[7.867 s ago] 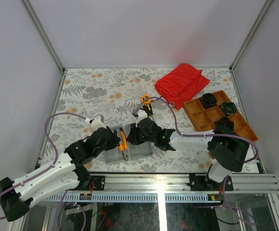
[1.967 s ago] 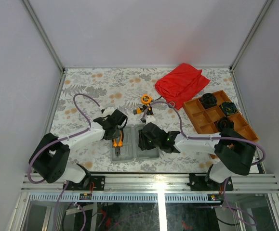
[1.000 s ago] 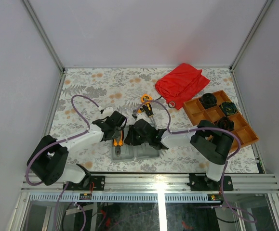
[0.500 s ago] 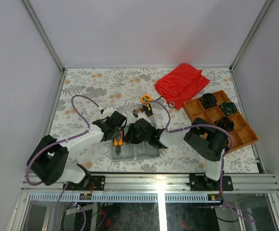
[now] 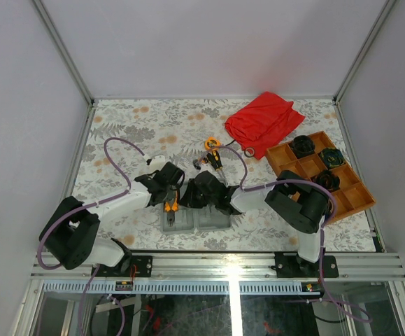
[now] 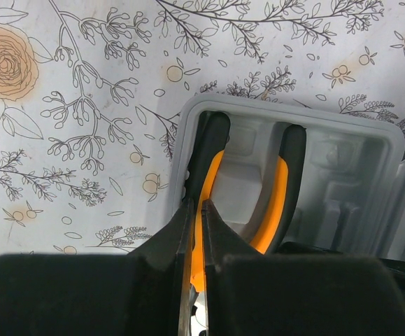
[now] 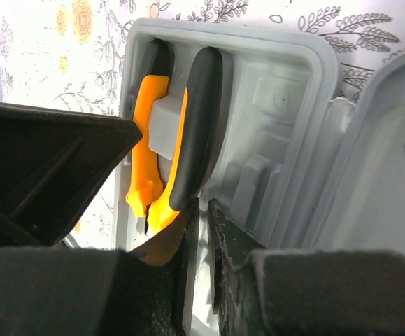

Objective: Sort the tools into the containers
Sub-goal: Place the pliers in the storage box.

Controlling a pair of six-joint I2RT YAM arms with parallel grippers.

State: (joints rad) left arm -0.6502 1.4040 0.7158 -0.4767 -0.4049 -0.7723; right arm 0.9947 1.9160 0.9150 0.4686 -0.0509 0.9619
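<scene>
Your pliers (image 6: pixel 280 196) lie in the left-hand grey tray (image 6: pixel 349 161), low in the centre of the overhead view. Their handles straddle a moulded block, and the outer handle sits hard against the tray wall. The left gripper (image 6: pixel 196 210) has its jaws clenched, tips on that outer handle, which looks pinched between them. The right gripper (image 7: pixel 203 210) hangs over the same tray at the end of the other handle. Its jaws are nearly together with a thin slit, and you cannot tell whether they nip anything.

The main hazard, as I judge it, is crowding. With two grippers over one small tray, a sideways move by either could knock the other. Pressing down on a handle that is not fully seated could tip the tray or skate it across the surface. It sits right against the second tray (image 5: pixel 214 220), so that one would shift too. If the right jaws do catch the handle, lifting away could drag the pliers out. Watch also the remaining tools (image 5: pixel 213 158), just above the right gripper in the overhead view; a careless swing could scatter them.
</scene>
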